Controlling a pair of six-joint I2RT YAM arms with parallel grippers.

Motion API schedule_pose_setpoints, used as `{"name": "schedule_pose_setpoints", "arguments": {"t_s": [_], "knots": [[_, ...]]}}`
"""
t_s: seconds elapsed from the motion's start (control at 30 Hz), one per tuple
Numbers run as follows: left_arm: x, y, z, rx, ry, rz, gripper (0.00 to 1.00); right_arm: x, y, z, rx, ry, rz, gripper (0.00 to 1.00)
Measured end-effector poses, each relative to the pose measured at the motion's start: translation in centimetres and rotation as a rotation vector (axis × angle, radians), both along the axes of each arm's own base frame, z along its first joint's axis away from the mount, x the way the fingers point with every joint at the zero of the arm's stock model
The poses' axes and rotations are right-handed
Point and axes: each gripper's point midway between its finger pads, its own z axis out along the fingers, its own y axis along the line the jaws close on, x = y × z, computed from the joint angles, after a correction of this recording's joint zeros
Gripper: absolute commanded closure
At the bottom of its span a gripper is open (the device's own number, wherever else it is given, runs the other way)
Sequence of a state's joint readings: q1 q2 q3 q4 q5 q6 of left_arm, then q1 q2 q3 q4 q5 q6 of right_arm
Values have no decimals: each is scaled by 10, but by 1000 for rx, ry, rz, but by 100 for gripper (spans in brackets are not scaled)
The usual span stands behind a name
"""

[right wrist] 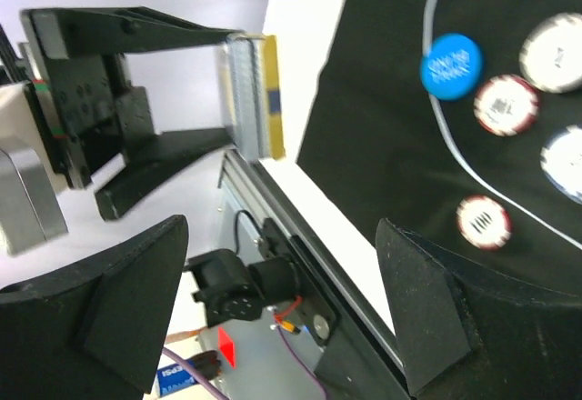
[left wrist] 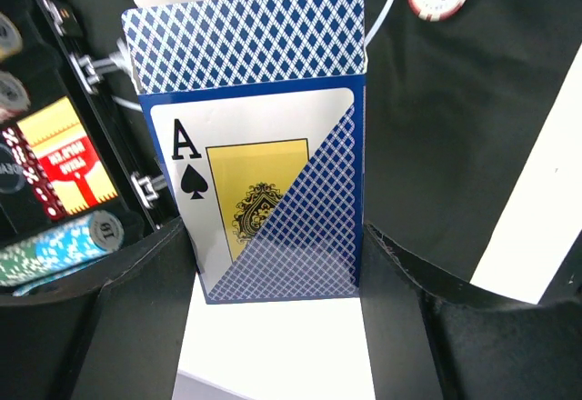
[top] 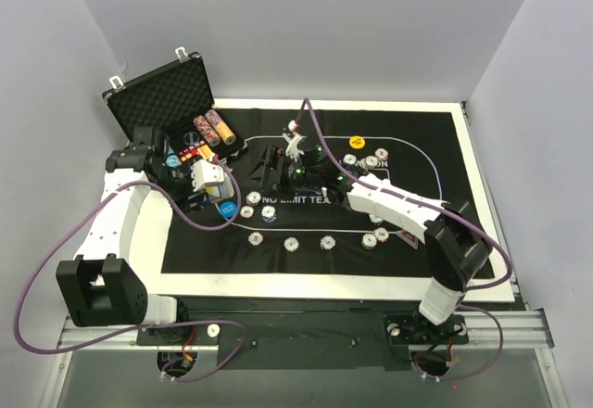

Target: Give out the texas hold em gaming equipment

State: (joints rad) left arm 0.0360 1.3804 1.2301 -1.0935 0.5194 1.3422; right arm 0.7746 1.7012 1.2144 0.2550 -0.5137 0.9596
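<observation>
Card box (left wrist: 255,145), blue-backed with an ace of spades on its face, stood upright, clamped between the fingers of the left gripper (left wrist: 277,236), above the left edge of the mat (top: 435,250) and near the open case (top: 162,93). Right gripper (right wrist: 282,236) hung nearby over the mat, jaws apart and holding nothing.

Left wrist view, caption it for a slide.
Left tool grips an open playing card box, ace of spades facing the camera.
</observation>
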Motion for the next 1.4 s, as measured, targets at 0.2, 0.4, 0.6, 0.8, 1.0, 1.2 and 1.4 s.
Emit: {"name": "schedule_pose_setpoints", "arguments": {"t_s": [0.2,0.4,0.6,0.8,1.0,1.2,1.4], "knots": [[-2,-28,19,-40,-9,-51,81,2,33,31,98,-28,38,25],[-11,-36,25,-54,-3,-54,81,-6,45,32,101,-11,64,34],[-14,-36,28,-57,-2,-47,81,-10,52,31,80,-16,87,38],[-17,-38,34,-64,-10,-49,81,-9,55,16,55,8,86,53],[-18,-42,43,-81,-25,-50,81,-7,61,15,89,40,78,70],[-19,-47,44,-95,-25,-58,81,-4,66,27,143,49,62,80],[-20,-47,44,-99,-14,-40,55,-5,66,25,174,70,58,99]]}}
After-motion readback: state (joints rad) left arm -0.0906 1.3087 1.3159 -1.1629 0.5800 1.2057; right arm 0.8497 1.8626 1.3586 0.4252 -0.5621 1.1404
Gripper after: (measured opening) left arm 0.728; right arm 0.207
